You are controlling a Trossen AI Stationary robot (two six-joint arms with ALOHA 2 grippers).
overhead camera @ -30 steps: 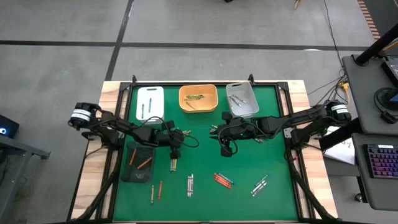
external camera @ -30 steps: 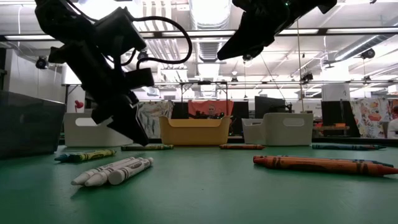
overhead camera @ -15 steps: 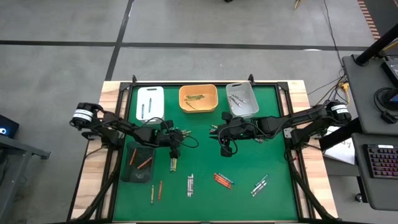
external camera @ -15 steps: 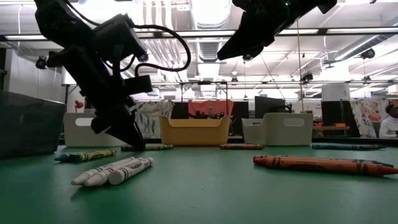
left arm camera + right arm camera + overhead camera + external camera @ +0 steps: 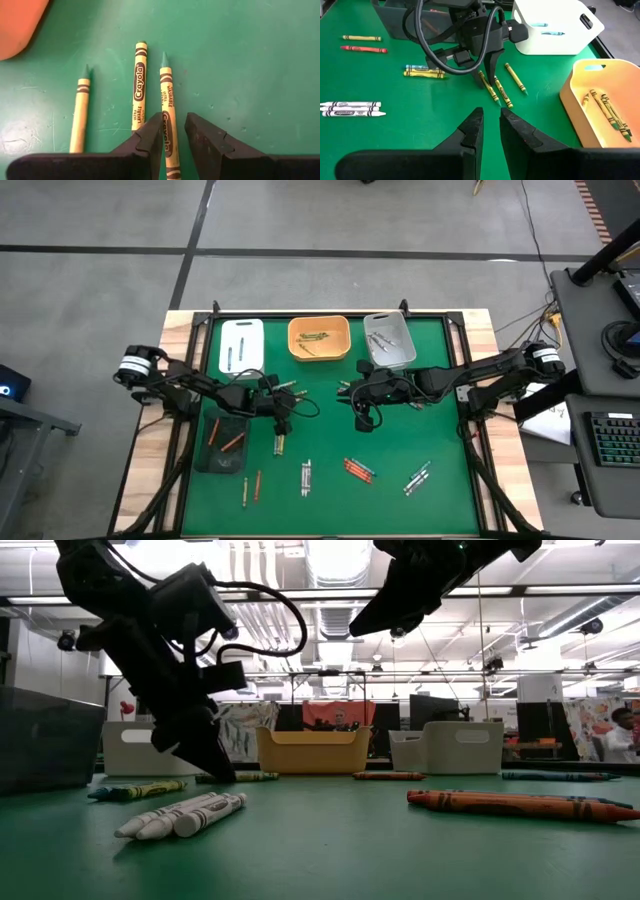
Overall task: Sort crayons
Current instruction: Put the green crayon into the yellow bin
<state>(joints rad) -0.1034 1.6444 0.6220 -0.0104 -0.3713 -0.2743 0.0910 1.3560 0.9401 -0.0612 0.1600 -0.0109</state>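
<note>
Three yellow-green crayons [image 5: 139, 85] lie flat side by side on the green mat, near the orange tray [image 5: 319, 338]. My left gripper [image 5: 174, 127] points steeply down over them, open. Its fingers stand on either side of the crayon [image 5: 167, 102] farthest from the orange tray; from the right wrist view it [image 5: 490, 80] shows low over the mat. My right gripper [image 5: 491, 120] hangs high above mid-table [image 5: 345, 389], its fingers a narrow gap apart with nothing between them. My left gripper straddles the label part of one yellow-green crayon [image 5: 166, 131], coming from above on a slant, with its fingers lying along the crayon. The crayon lies flat on the mat. Whether a finger [image 5: 150, 131] touches it, I cannot tell.
At the far edge stand a white tray [image 5: 241, 345] and a grey tray [image 5: 389, 340], and a dark tray [image 5: 222, 442] stands at the left. Loose crayons lie toward the near edge: blue and yellow [image 5: 278, 445], white [image 5: 306, 475], red [image 5: 358, 470], grey-white [image 5: 418, 477].
My left gripper has sunk a little toward the mat over the yellow-green crayons and tipped slightly. Its fingers have kept the same gap.
</note>
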